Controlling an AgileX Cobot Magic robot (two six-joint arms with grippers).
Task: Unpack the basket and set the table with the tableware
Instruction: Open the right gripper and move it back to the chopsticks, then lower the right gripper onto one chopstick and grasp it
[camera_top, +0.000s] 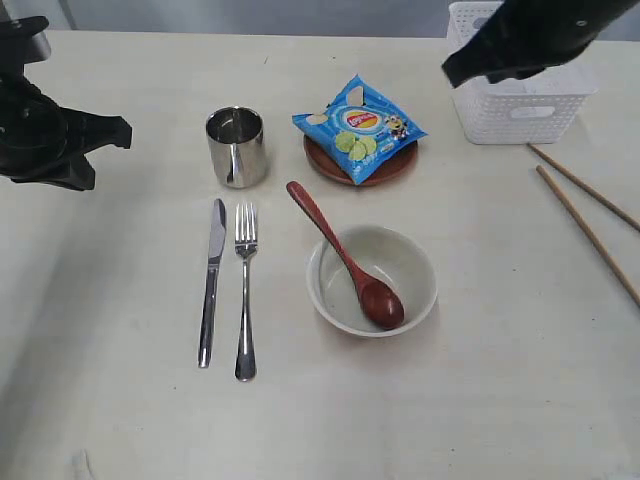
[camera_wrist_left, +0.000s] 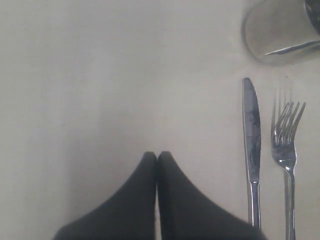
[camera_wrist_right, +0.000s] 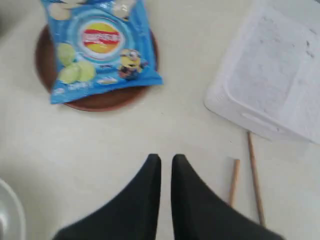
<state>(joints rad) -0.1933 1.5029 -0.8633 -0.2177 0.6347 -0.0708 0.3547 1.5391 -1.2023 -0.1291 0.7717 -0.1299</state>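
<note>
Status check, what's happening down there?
Left gripper shut, right gripper shut, both empty. Basket looks empty; cup, knife, fork, bowl, chopsticks laid out. Chip bag sits on plate.

Bright, even, diffuse light. Soft faint shadows beside bowl (camera_top: 372, 280) and cup (camera_top: 236, 147). Glare streaks on cup steel. Exterior view sharp; only the right wrist view soft, blurred.

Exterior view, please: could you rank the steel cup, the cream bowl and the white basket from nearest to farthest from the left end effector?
Measured from the left end effector:
1. steel cup, just to its right, left of centre.
2. cream bowl, past the middle and lower in the view.
3. white basket, at the far right, top corner.
</note>
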